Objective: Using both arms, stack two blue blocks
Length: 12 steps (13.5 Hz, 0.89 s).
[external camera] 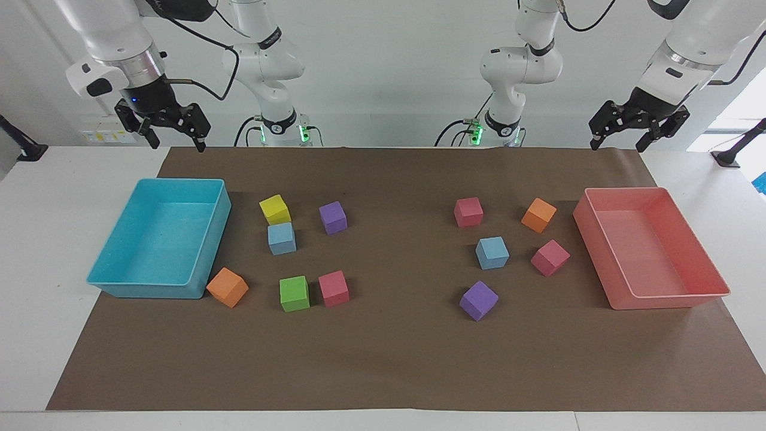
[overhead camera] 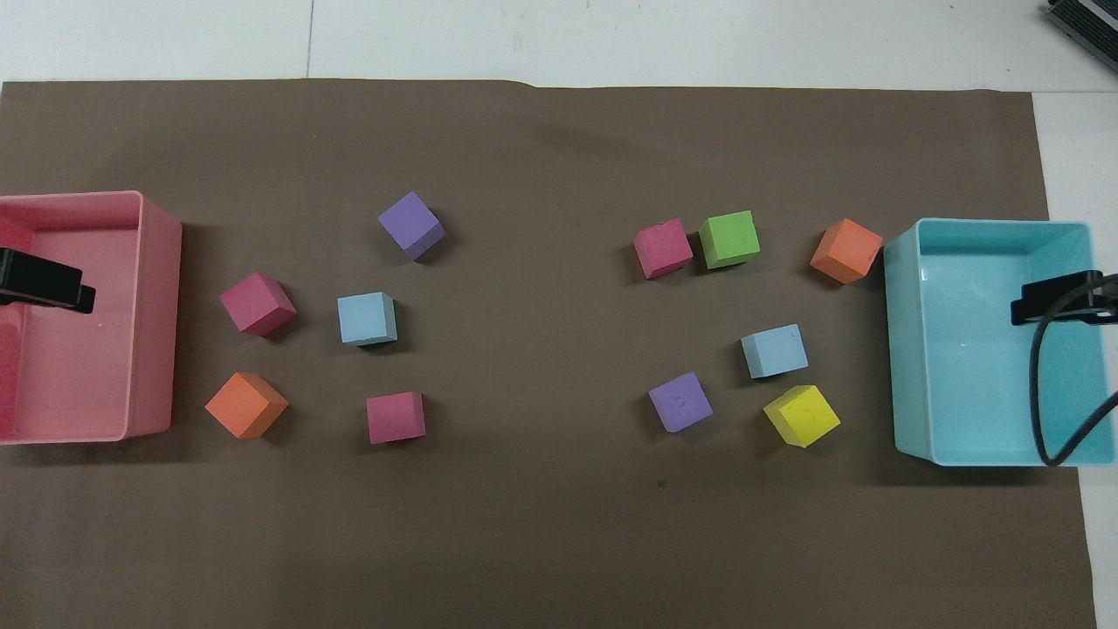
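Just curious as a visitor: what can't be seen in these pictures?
Facing view: the top edge cuts the right arm and left arm.
Overhead view: edges hide both arms; only the left claw and right claw show.
Overhead view: the pink tray runs off the edge; the left claw covers part.

Matte foam blue blocks [external camera: 282, 238] (glossy plastic trays [external camera: 203, 281]) on brown paper [external camera: 395, 359].

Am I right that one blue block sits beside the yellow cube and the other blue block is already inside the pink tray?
Not quite. One blue block does sit beside the yellow cube, but the other blue block lies on the brown mat, outside the pink tray. The facing view shows it.
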Each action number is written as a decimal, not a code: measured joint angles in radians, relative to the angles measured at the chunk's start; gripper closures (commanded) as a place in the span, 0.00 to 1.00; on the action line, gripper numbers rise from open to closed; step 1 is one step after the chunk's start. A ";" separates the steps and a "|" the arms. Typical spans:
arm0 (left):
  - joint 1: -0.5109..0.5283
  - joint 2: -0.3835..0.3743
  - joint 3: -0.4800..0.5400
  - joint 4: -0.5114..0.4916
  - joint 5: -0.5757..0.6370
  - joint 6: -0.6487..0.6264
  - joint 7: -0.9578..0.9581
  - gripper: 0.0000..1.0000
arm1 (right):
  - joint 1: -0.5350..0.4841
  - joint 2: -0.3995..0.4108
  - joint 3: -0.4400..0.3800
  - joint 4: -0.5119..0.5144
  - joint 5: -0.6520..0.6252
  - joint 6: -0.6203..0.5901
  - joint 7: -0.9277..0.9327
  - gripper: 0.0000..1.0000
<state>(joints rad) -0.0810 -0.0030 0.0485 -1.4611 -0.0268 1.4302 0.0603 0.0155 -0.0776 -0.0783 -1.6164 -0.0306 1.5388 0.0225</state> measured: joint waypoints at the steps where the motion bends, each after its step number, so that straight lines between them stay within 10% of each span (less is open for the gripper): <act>1: 0.000 0.000 0.000 0.000 0.000 0.000 0.000 0.00 | 0.000 0.000 0.002 0.000 0.000 0.000 0.002 0.00; 12: 0.012 0.000 0.002 0.000 0.000 -0.001 0.000 0.00 | 0.001 -0.001 0.004 0.000 0.000 -0.001 0.018 0.00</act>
<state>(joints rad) -0.0695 -0.0030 0.0501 -1.4611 -0.0263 1.4295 0.0603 0.0166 -0.0781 -0.0746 -1.6167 -0.0304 1.5381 0.0401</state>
